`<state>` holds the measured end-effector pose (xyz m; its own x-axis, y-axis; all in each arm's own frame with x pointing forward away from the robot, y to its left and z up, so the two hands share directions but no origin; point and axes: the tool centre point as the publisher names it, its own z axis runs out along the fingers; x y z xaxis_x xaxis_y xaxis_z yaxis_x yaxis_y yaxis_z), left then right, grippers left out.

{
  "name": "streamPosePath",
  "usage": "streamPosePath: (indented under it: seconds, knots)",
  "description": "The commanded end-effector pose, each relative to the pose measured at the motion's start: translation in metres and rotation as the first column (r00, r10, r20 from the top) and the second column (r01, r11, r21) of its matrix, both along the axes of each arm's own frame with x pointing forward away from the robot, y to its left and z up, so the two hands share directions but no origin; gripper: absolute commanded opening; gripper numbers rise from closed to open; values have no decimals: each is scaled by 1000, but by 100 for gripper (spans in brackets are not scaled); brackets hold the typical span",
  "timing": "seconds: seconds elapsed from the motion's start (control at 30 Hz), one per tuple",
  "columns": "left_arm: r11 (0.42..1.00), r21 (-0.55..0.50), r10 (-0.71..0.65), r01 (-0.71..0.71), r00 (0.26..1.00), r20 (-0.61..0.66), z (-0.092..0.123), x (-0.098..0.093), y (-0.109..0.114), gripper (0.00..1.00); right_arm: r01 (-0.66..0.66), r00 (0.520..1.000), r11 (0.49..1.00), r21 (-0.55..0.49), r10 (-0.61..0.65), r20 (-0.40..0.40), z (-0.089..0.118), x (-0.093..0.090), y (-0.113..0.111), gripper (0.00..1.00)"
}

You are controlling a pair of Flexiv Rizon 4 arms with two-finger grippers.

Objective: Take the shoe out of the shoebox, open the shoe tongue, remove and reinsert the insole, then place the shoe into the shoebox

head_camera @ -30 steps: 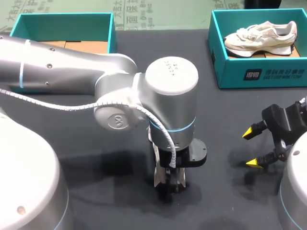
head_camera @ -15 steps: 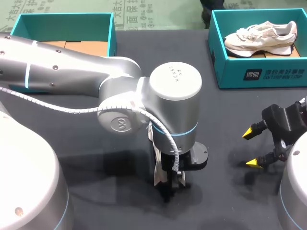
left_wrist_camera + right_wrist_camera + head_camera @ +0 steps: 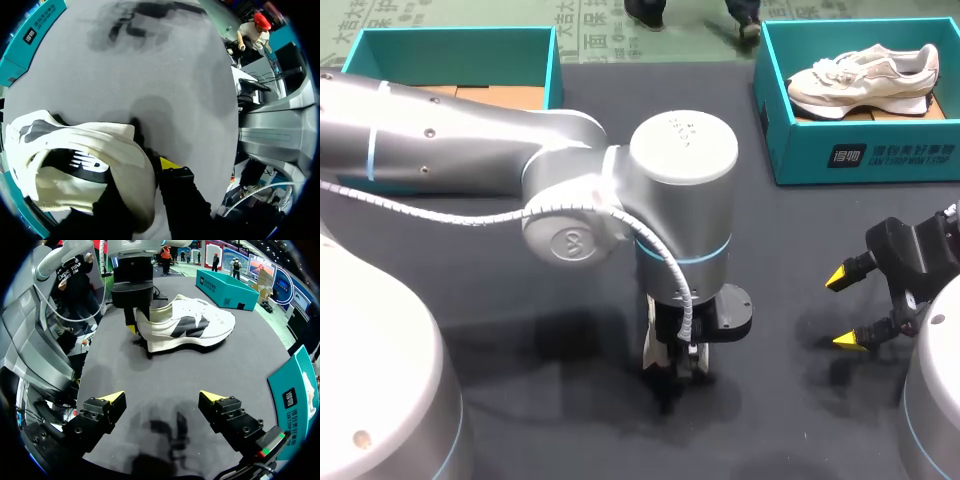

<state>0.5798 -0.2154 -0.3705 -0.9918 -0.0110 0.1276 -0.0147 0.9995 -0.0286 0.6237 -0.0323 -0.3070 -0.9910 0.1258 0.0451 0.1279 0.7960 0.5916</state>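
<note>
A white shoe [image 3: 187,327] with a dark side logo lies on the black table [image 3: 520,300], seen whole in the right wrist view. My left gripper [image 3: 133,322] points straight down at its heel. In the left wrist view the heel collar [image 3: 125,150] sits between the fingers, one inside the shoe and one outside, so my left gripper [image 3: 147,175] is shut on it. From the head view the left arm hides nearly all of this shoe; only a pale sliver [image 3: 651,355] shows beside the gripper [image 3: 680,368]. My right gripper [image 3: 844,310] [image 3: 162,397] stands open over bare table, well apart from the shoe.
A teal shoebox [image 3: 860,150] at the back right holds a second white shoe [image 3: 860,78]. Another teal box [image 3: 552,70] stands at the back left, partly behind my left arm. Dark cloth covers the table between them.
My left gripper's fingers have closed on the shoe's heel. The right arm has stayed still.
</note>
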Motion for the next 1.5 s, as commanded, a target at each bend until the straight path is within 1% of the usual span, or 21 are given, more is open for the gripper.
streamPosePath:
  seconds: [0.03, 0.17, 0.33, 0.7, 0.8, 0.87, 0.97, 1.07, 1.1, 1.17, 1.23, 1.27, 1.37, 1.5]
  knots:
    - [1000, 8, -5, 5, 1000, -2, 27, 8, 8, 0, 2, 1000, 1000, -3, -2, 2, 0, -2, 0, 100]
    - [1000, 17, -7, 7, 1000, -8, 49, 14, 14, 0, 2, 1000, 1000, -3, -2, 2, 0, -2, 0, 100]
    - [1000, 22, -5, 5, 1000, -11, 72, 25, 21, 0, 2, 1000, 1000, -3, -2, 2, 0, -2, 0, 100]
    - [1000, -11, -1, 1, 1000, -24, 129, 65, 46, 0, 2, 1000, 1000, -3, -2, 2, 0, -2, 0, 100]
    - [999, -22, -27, 27, 999, -36, 143, 76, 52, 0, 2, 1000, 1000, -3, -2, 2, 0, -2, 0, 100]
    - [999, -18, -29, 29, 999, -31, 153, 84, 57, 0, 2, 1000, 1000, -3, -2, 2, 0, -2, 0, 100]
    - [999, -25, -45, 44, 998, -33, 172, 102, 67, 0, 2, 1000, 1000, -3, -2, 2, 0, -2, 0, 100]
    - [998, -28, -61, 60, 997, -36, 188, 115, 74, 0, 2, 1000, 1000, -3, -2, 2, 0, -2, 0, 100]
    - [998, -32, -62, 61, 997, -35, 196, 122, 78, 0, 2, 1000, 1000, -3, -2, 2, 0, -2, 0, 100]
    - [998, -34, -60, 59, 998, -29, 204, 129, 81, 0, 2, 1000, 1000, -3, -2, 2, 0, -2, 0, 100]
    - [997, -35, -66, 65, 998, -24, 217, 142, 89, 0, 2, 1000, 1000, -3, -2, 2, 0, -2, 0, 100]
    - [997, -35, -71, 70, 997, -24, 221, 146, 91, 0, 2, 1000, 1000, -3, -2, 2, 0, -2, 0, 100]
    - [996, -31, -80, 79, 996, -26, 237, 165, 100, 0, 2, 1000, 1000, -3, -2, 2, 0, -2, 0, 100]
    - [996, -34, -85, 84, 996, -33, 254, 186, 113, 0, 2, 1000, 1000, -3, -2, 2, 0, -2, 0, 100]
